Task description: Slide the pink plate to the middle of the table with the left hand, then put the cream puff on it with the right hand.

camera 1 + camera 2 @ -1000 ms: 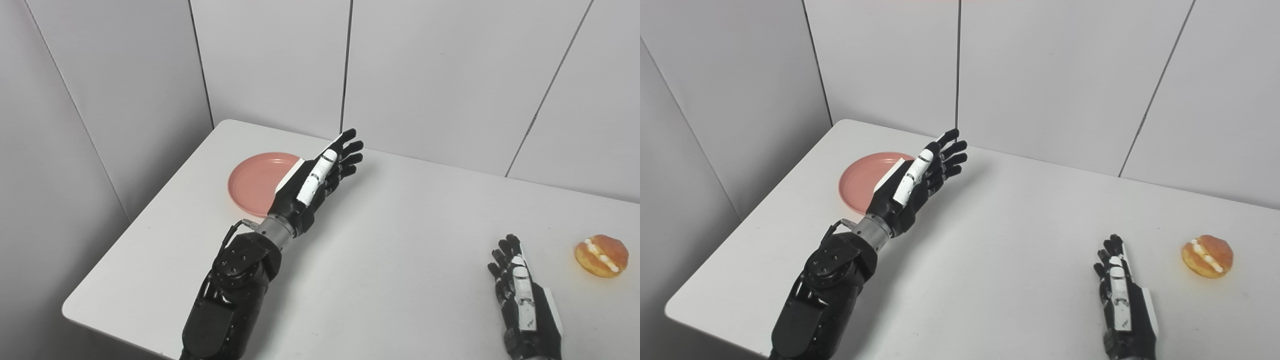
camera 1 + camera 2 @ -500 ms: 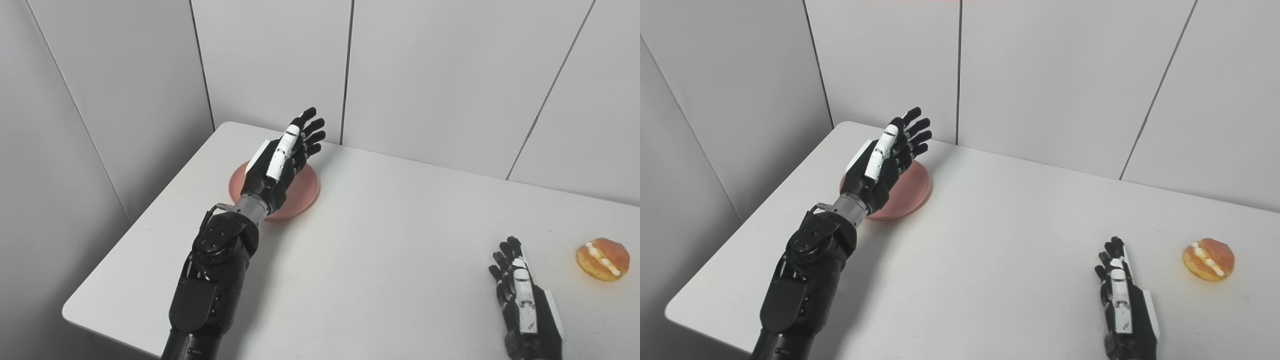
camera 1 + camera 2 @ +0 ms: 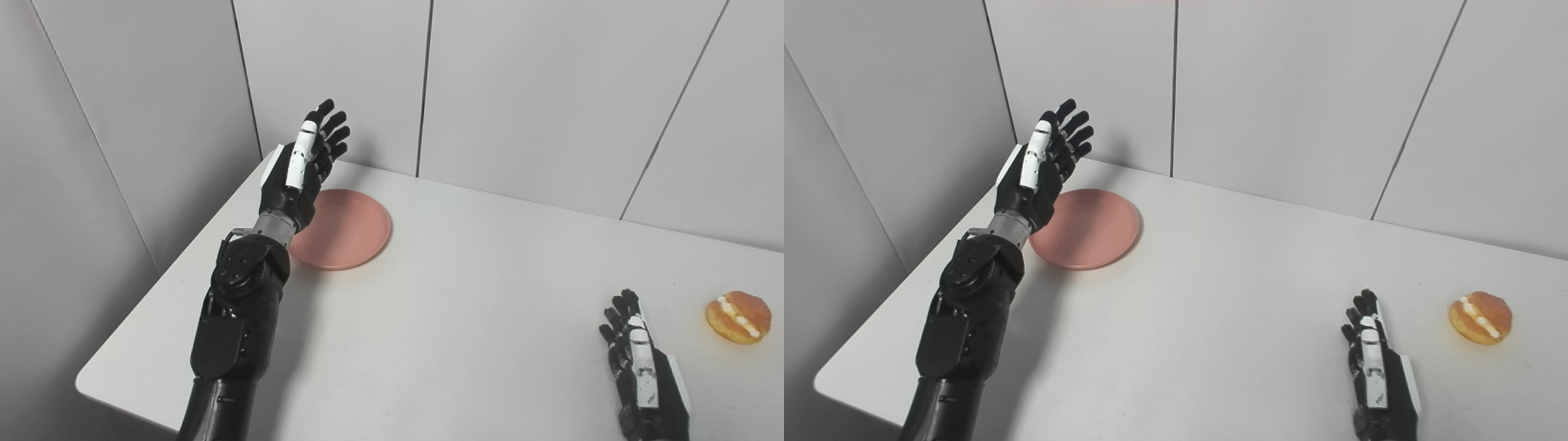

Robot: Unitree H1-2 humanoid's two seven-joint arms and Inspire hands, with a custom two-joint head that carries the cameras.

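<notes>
Looks like a lab test booth to me: plain white counter (image 3: pixel 465 318) boxed in by bare grey wall panels (image 3: pixel 527 92) with dark seams, nothing homey beyond the hands.

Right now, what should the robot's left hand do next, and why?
Probably lower the open left hand to the table just left of the plate, so it can push it right. The hand is raised at the plate's left edge, and the plate sits near the table's left corner.

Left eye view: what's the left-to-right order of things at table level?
left hand → pink plate → right hand → cream puff. The plate and cream puff sit on the white table; the left hand overlaps the plate's left edge.
</notes>
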